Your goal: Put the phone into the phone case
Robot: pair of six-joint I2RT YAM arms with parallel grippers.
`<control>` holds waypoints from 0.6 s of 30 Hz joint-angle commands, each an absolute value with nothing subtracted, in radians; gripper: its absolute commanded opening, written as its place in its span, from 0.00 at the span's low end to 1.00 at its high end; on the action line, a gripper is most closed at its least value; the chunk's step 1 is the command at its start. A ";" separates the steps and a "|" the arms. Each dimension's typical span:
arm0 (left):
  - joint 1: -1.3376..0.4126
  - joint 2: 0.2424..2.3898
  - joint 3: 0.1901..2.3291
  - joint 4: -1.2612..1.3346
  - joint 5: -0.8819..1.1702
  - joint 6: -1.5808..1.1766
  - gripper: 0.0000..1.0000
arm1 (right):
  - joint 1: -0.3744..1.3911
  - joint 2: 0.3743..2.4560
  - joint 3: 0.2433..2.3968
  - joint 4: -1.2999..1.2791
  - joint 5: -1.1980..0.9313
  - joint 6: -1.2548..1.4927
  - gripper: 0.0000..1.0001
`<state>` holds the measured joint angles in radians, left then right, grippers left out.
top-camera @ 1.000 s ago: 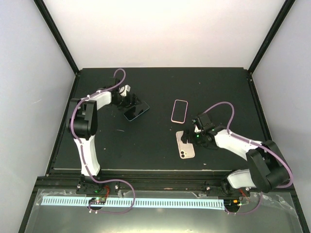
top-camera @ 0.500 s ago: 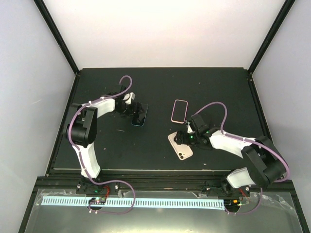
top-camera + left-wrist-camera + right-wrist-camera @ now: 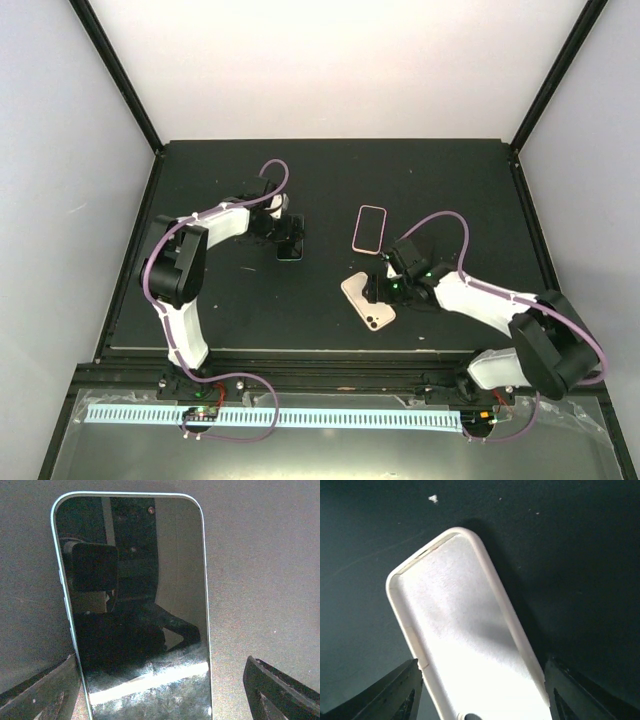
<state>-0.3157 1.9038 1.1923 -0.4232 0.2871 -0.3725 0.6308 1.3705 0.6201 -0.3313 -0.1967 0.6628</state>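
The phone (image 3: 135,580) lies screen up on the black table, dark glass with a pale rim. In the top view the phone (image 3: 290,246) is left of centre. My left gripper (image 3: 162,695) stands open astride its near end, and its right finger (image 3: 280,690) is clear of the rim. The phone case (image 3: 460,610) is cream and lies hollow side up. In the top view the phone case (image 3: 366,303) sits tilted right of centre. My right gripper (image 3: 482,690) is shut on its long sides, both fingers against the walls.
A pink-rimmed dark slab (image 3: 369,229) lies just beyond the cream case, close to my right gripper (image 3: 380,288). The black table (image 3: 330,180) is bounded by white walls and black corner posts (image 3: 120,80). My left gripper (image 3: 289,238) is near the table's middle left.
The phone has turned from slanted to nearly straight and shifted right with my left gripper. The cream case has rotated and slid left while my right jaws closed in on it.
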 commanded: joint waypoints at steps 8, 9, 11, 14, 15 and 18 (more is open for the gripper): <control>-0.325 1.962 1.230 -0.538 0.213 -0.379 0.91 | 0.669 1.226 0.562 -0.439 -0.120 0.708 0.68; -0.325 1.962 1.230 -0.536 0.213 -0.379 0.92 | 0.669 1.220 0.554 -0.441 -0.118 0.709 0.68; -0.325 1.963 1.233 -0.537 0.213 -0.379 0.92 | 0.670 1.213 0.543 -0.452 -0.122 0.714 0.68; -0.325 1.953 1.224 -0.534 0.213 -0.380 0.92 | 0.688 1.176 0.532 -0.478 -0.127 0.742 0.68; -0.325 1.948 1.220 -0.531 0.211 -0.380 0.92 | 0.695 1.155 0.526 -0.480 -0.134 0.756 0.68; -0.325 1.949 1.221 -0.532 0.210 -0.380 0.92 | 0.710 1.092 0.493 -0.488 -0.149 0.814 0.68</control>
